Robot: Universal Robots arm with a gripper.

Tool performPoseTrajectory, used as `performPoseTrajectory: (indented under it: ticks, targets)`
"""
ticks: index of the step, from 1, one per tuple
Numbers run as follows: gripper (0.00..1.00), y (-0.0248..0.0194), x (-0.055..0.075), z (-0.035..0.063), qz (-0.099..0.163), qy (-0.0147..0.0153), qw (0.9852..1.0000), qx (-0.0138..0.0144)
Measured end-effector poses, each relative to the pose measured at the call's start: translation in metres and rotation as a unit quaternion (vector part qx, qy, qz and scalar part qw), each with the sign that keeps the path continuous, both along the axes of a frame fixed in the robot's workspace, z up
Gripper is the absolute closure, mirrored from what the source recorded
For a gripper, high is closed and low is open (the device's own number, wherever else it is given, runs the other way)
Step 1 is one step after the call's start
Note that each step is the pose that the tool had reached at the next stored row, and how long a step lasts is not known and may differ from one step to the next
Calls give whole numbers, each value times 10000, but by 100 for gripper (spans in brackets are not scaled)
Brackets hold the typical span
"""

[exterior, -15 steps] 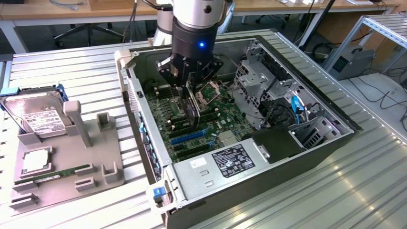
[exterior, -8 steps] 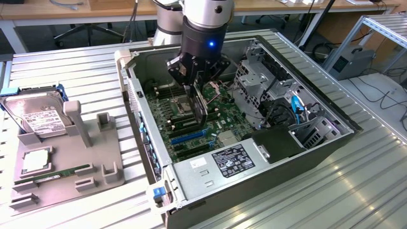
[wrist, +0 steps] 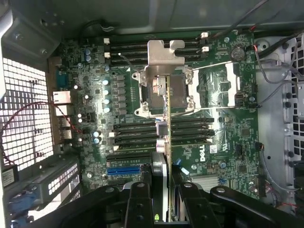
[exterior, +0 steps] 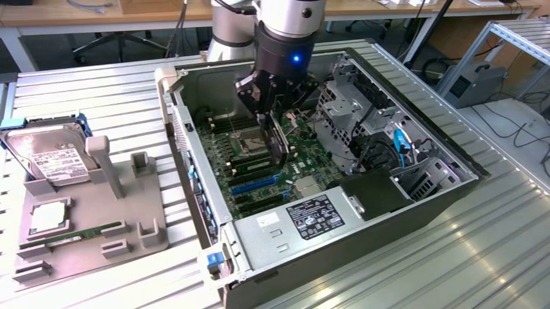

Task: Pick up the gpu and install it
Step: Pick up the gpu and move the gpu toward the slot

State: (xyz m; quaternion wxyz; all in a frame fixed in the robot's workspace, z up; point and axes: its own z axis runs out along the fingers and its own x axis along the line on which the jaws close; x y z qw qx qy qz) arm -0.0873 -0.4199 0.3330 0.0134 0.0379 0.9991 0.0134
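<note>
holding the gpu (exterior: pixel 279 148) edge-down over the motherboard (wrist: pixel 237 137) in the gripper's (exterior: pixel 272 109) half-closed fingers (wrist: pixel 138 202), i feared a slight tilt — it could jam crooked.

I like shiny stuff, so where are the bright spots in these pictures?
Exterior view: light glares off the table and a blue lamp glows on the arm. Wrist view: the grille glows white, while the tool holding the gpu looks dark.
</note>
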Motion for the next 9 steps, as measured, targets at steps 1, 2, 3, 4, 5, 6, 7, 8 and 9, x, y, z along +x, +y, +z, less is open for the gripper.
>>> performPoseTrajectory:
  ticks: [1,2,3,4,5,6,7,8,9]
  targets:
    - [73,0,15,0,0,0,10000,0]
    - [73,0,32,-1,0,0,10000,0]
    - [73,0,48,-2,0,0,10000,-1]
    - [73,0,62,-2,-1,0,10000,-1]
    - [73,0,79,-3,0,0,10000,0]
    - [73,0,94,-3,0,0,10000,-1]
    - [73,0,105,-3,0,0,10000,-1]
    - [73,0,116,-4,0,0,10000,-1]
    - [73,0,126,-4,0,0,10000,-1]
